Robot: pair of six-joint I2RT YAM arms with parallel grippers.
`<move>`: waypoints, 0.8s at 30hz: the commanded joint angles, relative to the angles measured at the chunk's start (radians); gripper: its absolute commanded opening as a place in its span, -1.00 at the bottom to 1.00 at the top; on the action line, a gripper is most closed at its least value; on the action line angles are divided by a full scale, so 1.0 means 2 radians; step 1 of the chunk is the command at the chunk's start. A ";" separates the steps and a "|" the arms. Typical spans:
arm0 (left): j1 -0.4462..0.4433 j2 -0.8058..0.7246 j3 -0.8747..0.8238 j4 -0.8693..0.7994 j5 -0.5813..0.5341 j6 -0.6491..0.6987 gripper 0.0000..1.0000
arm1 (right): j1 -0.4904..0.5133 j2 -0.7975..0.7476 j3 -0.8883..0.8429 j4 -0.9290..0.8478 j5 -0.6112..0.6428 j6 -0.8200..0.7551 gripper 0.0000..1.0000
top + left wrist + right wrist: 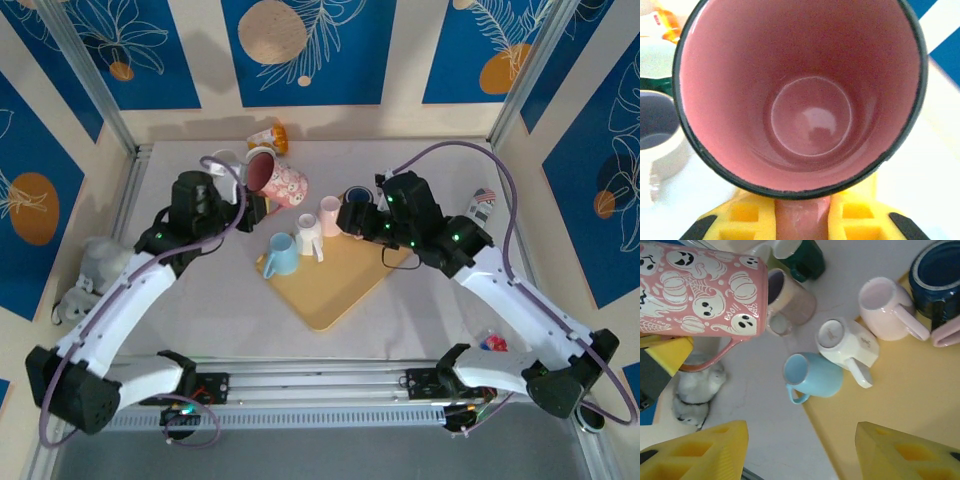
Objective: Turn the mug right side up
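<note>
Left gripper (802, 220) is clamped on the handle of the pink ceramic mug with ghost-and-pumpkin print (282, 183), which is held clear of the tabletop (430, 310) near its far edge, left of middle. The mug's long axis lies near level along that edge, mouth toward the left arm, base to the right. Right gripper (802, 452) is part open and empty over the yellow tray (900, 390). The righting turn is judged to fall to the left wrist.
</note>
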 commanded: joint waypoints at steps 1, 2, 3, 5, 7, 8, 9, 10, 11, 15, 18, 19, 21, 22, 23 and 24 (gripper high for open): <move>0.000 0.034 0.050 0.038 -0.040 0.095 -1.00 | -0.013 0.020 0.028 -0.042 -0.020 0.000 0.17; 0.001 0.051 0.059 0.040 -0.047 0.109 -1.00 | -0.017 0.025 0.032 -0.046 -0.025 0.000 0.16; 0.000 0.065 0.069 0.039 -0.052 0.116 -1.00 | -0.019 0.028 0.034 -0.049 -0.027 -0.001 0.15; 0.000 0.096 0.089 0.043 -0.058 0.129 -1.00 | -0.024 0.033 0.036 -0.052 -0.030 0.000 0.14; 0.000 0.126 0.104 0.058 -0.064 0.136 -1.00 | -0.029 0.038 0.035 -0.051 -0.031 0.002 0.13; 0.000 0.140 0.111 0.065 -0.070 0.139 -1.00 | -0.031 0.040 0.036 -0.051 -0.034 0.003 0.13; 0.000 0.154 0.118 0.069 -0.075 0.142 -1.00 | -0.033 0.043 0.036 -0.051 -0.036 0.003 0.12; 0.000 0.169 0.129 0.068 -0.080 0.147 -1.00 | -0.034 0.045 0.036 -0.050 -0.037 0.004 0.12; 0.000 0.182 0.138 0.068 -0.085 0.151 -1.00 | -0.035 0.048 0.038 -0.050 -0.038 0.005 0.11; 0.000 0.237 0.171 0.079 -0.094 0.172 -1.00 | -0.036 0.059 0.042 -0.050 -0.041 0.005 0.10; 0.000 0.276 0.197 0.083 -0.096 0.182 -1.00 | -0.037 0.064 0.042 -0.049 -0.040 0.005 0.11; 0.000 0.291 0.204 0.083 -0.097 0.186 -1.00 | -0.037 0.065 0.041 -0.047 -0.040 0.004 0.10; 0.000 0.316 0.222 0.080 -0.101 0.195 -1.00 | -0.040 0.068 0.038 -0.045 -0.041 0.006 0.10; 0.001 0.328 0.230 0.078 -0.104 0.200 -1.00 | -0.043 0.071 0.035 -0.044 -0.045 0.007 0.10; 0.000 0.339 0.239 0.075 -0.106 0.204 -1.00 | -0.044 0.072 0.033 -0.043 -0.049 0.005 0.10; 0.000 0.351 0.246 0.071 -0.110 0.207 -1.00 | -0.046 0.073 0.031 -0.041 -0.052 0.004 0.10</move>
